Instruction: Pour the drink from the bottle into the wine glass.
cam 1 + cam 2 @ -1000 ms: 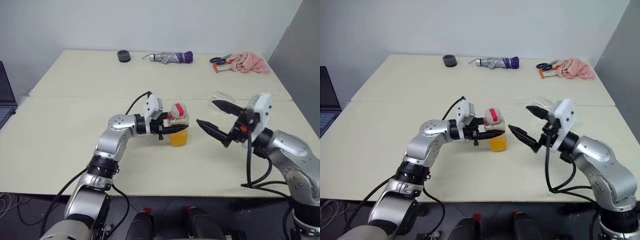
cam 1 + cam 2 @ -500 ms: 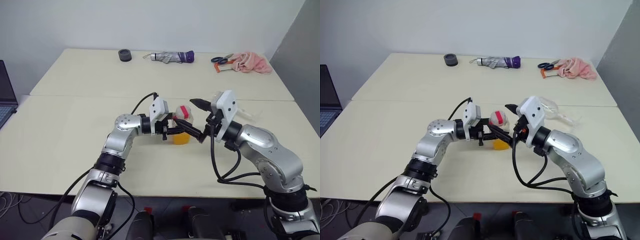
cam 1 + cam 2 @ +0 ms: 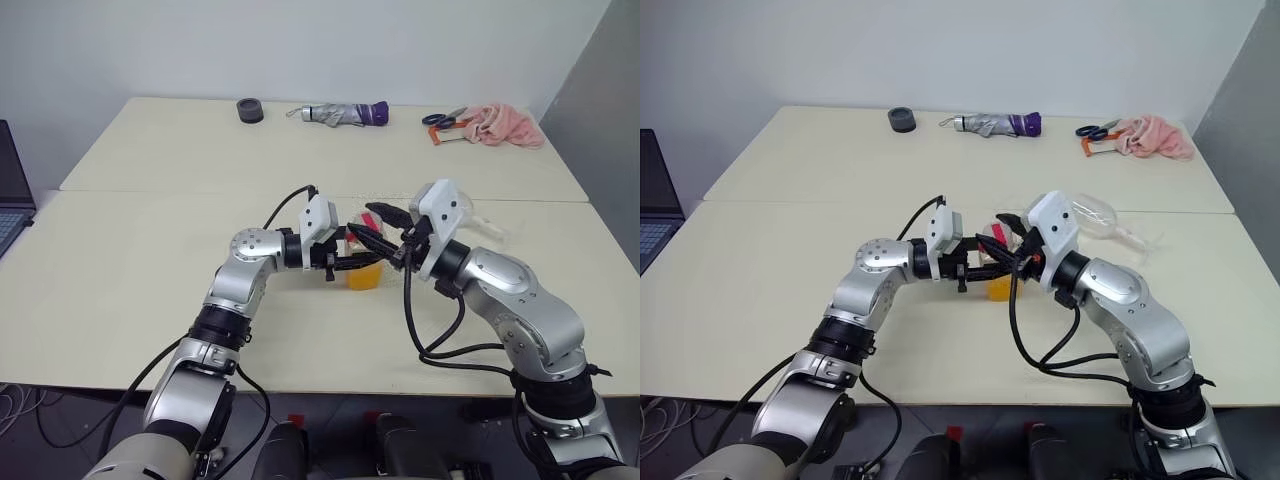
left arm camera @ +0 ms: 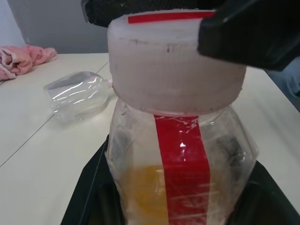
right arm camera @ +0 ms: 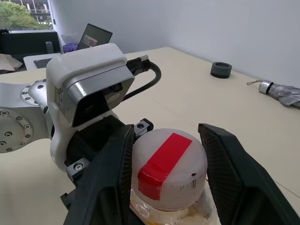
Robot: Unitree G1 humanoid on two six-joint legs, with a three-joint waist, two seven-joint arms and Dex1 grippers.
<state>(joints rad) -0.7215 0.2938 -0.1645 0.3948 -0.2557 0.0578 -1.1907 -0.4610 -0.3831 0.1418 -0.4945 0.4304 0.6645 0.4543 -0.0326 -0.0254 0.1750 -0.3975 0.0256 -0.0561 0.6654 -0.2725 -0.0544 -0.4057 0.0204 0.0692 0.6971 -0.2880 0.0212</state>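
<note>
Left gripper (image 3: 352,258) clamps upright clear squarish plastic bottle (image 4: 180,173). Right gripper (image 5: 165,176) fingers straddle its white red-striped cap (image 5: 168,169), slight gap showing in right wrist view. Left wrist view: clear stemmed wine glass (image 4: 77,95) lying sideways on cream table (image 3: 130,260).

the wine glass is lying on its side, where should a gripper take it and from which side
By the thin stem, from above. The wine glass lies on the table behind the right arm, its bowl wide and round; jaws should straddle the stem just past the bowl.
</note>
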